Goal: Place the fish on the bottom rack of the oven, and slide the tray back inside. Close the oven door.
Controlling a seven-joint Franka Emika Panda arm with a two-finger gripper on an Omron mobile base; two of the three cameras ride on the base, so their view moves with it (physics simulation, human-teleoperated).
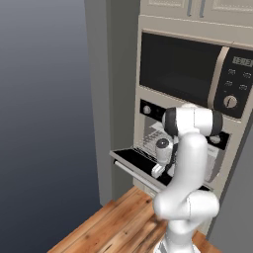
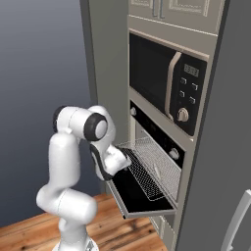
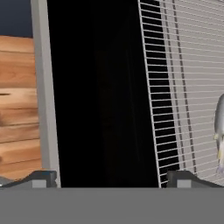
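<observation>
the white arm's two-finger gripper hangs over the lowered wide black glass oven door, its dark tips spread as wide as they go and clasping nothing. just past the door, the silver-grey wire rack is pulled out of the cream-framed wall oven, and the grey fish lies on its grid. above sits a black microwave with a round dial. wooden plank floor lies below.

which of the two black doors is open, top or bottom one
The bottom one: the oven door is folded down flat with the wire rack pulled out above it. The microwave above is closed.
</observation>
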